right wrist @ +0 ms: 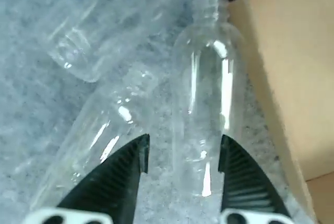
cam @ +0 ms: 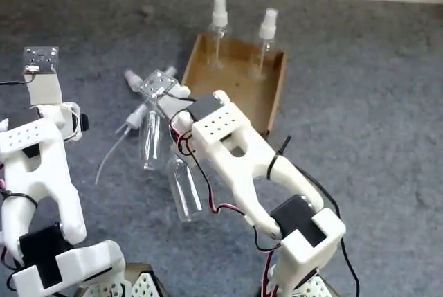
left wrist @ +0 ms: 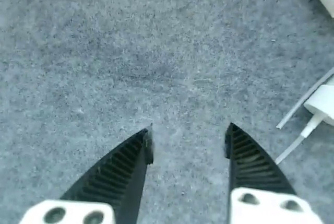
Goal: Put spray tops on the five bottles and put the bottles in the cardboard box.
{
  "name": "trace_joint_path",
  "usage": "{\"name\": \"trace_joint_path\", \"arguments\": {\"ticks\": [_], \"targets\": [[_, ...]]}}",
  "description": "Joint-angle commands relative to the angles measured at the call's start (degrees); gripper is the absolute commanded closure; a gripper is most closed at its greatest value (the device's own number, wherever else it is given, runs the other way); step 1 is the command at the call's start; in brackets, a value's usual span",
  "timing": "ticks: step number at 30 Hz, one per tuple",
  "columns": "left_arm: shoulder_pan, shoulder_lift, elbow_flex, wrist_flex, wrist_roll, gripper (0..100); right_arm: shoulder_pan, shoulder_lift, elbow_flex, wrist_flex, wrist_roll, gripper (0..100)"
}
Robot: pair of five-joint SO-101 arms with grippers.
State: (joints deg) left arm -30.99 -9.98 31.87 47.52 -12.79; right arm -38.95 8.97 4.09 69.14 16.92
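The cardboard box holds two clear bottles standing upright with white spray tops on, one at its far left and one at its far right. Left of the box three uncapped clear bottles lie on the carpet. My right gripper is open just above them, its fingers on either side of the bottle lying along the box wall. Two more bottles lie beside it. My left gripper hangs open over bare carpet, a loose spray top with its dip tube off to one side.
Loose white spray tops lie just beyond the lying bottles, one thin tube trailing toward the left arm. Grey carpet spreads open to the right of the box and at the far left.
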Motion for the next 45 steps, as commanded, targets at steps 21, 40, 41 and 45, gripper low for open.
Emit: {"name": "trace_joint_path", "arguments": {"ticks": [21, 40, 41, 45], "targets": [[-0.40, -0.13, -2.51, 0.18, -0.62, 80, 1.63, 7.60, -3.03, -3.56, 3.69, 82.7], [1.45, -0.13, -4.00, 3.52, -0.62, 80, 1.71, -19.21, 26.68, -1.98, 3.60, 99.5], [2.33, -0.04, -4.70, 5.10, -0.62, 80, 2.15, -22.55, 29.14, -1.98, 3.60, 99.5], [6.11, -0.04, -8.22, 10.90, -0.53, 80, 8.84, -33.80, 36.53, 1.19, 3.78, 99.5]]}}
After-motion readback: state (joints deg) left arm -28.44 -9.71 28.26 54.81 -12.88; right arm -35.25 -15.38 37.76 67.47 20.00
